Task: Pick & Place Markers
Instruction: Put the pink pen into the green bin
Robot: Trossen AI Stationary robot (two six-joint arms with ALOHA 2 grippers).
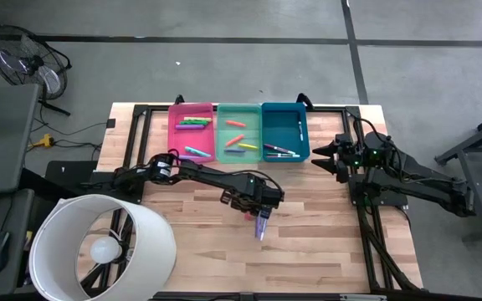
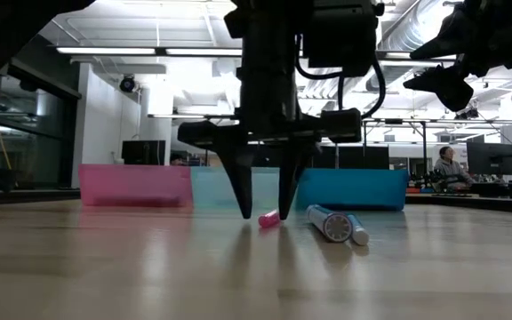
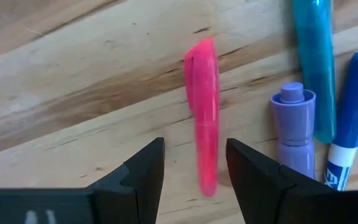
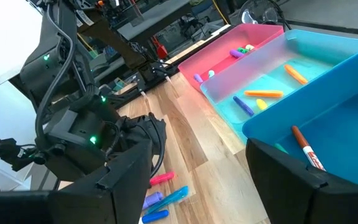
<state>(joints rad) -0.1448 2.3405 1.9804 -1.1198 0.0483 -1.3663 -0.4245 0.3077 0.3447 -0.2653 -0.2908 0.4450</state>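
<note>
Your left pincer point(image 2: 263, 212) stood low over the middle of the bench point(image 1: 325, 242), its fingers point(image 3: 143, 169) spread and released, tips almost on the wood with nothing between them but air. The pink marker point(image 3: 204, 112) lay flat just ahead of that gap, reaching partly in between the tips and touching neither. Just beside it lay three more loose markers close together: a purple marker point(image 3: 291, 134), a teal marker point(image 3: 316, 62) and a blue marker point(image 3: 352, 112), so you had little room on that side and bare wood on the other.

Your right pincer point(image 1: 323, 156) hung released and empty above the bench, just off the near right corner of the blue bin point(image 1: 284, 138), well apart from the loose markers. The pink bin point(image 1: 192, 130), green bin point(image 1: 239, 134) and blue bin sat side by side, walls touching, along the far edge of the bench, each already holding several markers. Between the bins and the loose group the wood lay open. A white lampshade point(image 1: 103, 247) overhung the near left corner, well clear of your left arm's reach at the markers.
</note>
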